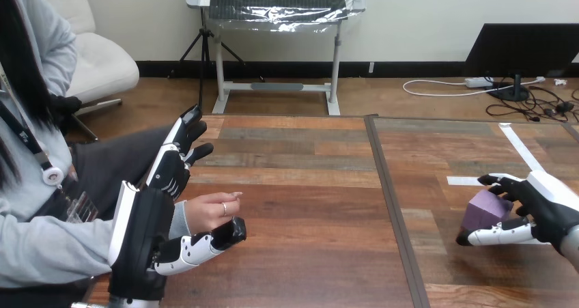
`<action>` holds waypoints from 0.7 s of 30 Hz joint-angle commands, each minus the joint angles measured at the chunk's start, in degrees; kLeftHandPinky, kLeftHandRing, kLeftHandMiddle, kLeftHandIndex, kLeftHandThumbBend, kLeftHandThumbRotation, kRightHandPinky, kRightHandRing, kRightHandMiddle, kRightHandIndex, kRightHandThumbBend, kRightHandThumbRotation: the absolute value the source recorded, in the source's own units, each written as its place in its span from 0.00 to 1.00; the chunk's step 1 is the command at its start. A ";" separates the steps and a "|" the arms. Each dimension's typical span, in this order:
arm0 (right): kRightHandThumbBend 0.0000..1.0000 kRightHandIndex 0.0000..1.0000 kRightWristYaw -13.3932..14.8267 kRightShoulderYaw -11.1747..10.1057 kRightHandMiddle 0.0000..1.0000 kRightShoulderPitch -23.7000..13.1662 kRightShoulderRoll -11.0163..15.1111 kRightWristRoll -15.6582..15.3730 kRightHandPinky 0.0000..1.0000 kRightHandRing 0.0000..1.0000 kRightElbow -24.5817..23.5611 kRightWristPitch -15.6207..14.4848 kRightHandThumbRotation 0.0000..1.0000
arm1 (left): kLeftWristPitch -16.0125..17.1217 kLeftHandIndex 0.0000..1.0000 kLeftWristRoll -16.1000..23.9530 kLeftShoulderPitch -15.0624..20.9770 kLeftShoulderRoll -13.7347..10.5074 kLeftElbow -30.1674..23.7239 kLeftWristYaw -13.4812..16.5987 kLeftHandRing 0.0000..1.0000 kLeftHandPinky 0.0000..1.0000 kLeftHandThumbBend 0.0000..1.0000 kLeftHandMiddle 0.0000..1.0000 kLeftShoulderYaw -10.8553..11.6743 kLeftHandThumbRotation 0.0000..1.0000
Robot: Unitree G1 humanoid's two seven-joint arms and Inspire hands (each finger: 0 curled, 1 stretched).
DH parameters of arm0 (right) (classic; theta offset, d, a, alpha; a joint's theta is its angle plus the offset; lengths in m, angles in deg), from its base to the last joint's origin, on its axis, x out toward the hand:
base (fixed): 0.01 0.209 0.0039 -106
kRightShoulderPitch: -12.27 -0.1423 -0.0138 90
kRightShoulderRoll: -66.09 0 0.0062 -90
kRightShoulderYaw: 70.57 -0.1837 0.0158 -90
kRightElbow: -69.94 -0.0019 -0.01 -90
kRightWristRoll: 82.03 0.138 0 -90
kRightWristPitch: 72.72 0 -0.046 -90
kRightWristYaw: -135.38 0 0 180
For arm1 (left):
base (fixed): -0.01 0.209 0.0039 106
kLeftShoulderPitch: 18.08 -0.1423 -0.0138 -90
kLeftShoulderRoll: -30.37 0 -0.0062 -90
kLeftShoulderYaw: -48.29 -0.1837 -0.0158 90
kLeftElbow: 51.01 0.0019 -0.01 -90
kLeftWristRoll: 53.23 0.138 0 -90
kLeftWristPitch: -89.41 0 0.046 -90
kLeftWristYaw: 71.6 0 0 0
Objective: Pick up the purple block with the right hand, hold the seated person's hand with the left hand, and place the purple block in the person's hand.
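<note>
Head view: right of the table seam [390, 205], the right hand [546, 212] is open around the purple block [483, 211], not yet gripping it; the block is probably light and rigid, best pinched across flat faces. Left of the seam, the left hand [153, 226] is held up open, thumb under the person's hand [208, 211], contact unclear.

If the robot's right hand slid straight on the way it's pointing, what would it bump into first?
Probably the person's hand. The right hand, open round the purple block, points across the table toward it, though depth is hard to judge.
</note>
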 commanded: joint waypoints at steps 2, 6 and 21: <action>0.96 0.83 3.76 0.13 0.66 -1.37 0.67 -0.33 0.60 0.63 -3.92 -2.60 0.25 | 0.05 0.93 -0.81 1.79 -0.80 -3.33 -0.50 0.93 0.85 1.00 0.95 0.53 0.59; 0.94 0.76 6.93 0.57 0.61 -1.17 0.15 -1.10 0.53 0.57 -4.20 -3.50 0.16 | 0.02 0.93 -1.16 1.80 -0.81 -3.52 -0.83 0.93 0.85 1.00 0.95 0.50 0.58; 0.85 0.44 18.77 3.08 0.40 -1.27 -1.40 -4.61 0.33 0.34 -1.96 -4.69 0.00 | -0.10 0.91 -1.91 1.34 -0.63 -4.59 -1.18 0.92 0.85 1.00 0.94 0.77 0.57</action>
